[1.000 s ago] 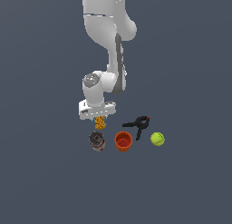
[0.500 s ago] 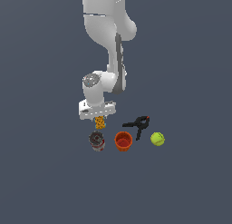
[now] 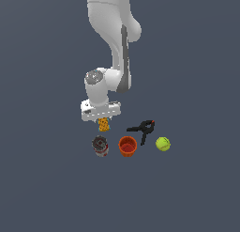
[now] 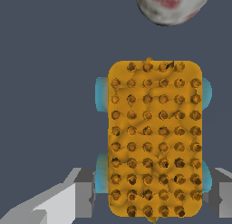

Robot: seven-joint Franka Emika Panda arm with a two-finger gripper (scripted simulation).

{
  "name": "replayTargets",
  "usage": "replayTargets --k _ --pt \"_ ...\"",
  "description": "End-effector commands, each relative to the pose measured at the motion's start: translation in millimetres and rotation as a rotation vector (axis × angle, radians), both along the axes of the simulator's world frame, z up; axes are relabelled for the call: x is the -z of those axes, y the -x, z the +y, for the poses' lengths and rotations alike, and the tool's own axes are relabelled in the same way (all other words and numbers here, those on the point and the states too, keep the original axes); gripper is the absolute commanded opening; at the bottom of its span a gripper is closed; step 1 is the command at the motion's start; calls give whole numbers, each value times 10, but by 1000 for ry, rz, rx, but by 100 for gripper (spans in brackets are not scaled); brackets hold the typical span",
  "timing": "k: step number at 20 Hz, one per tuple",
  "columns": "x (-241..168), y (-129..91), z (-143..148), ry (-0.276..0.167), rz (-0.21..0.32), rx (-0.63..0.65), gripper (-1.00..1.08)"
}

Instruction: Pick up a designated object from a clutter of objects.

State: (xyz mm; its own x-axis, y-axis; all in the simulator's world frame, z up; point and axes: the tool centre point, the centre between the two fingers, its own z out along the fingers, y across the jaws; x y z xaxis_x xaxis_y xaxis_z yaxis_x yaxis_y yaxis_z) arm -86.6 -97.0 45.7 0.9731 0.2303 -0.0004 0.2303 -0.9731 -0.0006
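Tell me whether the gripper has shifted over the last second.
Yes. In the exterior view the gripper has shifted slightly up the picture, away from the orange-red cup.

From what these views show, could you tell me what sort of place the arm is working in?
Most likely a bare simulated test scene, not a real room: a flat, featureless slate-grey ground with no walls or furniture, and a few small items laid out under the gripper, such as the orange gridded block, an orange-red cup and a yellow-green ball.
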Motion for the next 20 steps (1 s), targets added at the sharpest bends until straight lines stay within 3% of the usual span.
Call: replayTargets --k 1,20 --pt "-145 -15 25 0 -1 0 -100" --pt "-1832 -156 295 3 -1 0 -100"
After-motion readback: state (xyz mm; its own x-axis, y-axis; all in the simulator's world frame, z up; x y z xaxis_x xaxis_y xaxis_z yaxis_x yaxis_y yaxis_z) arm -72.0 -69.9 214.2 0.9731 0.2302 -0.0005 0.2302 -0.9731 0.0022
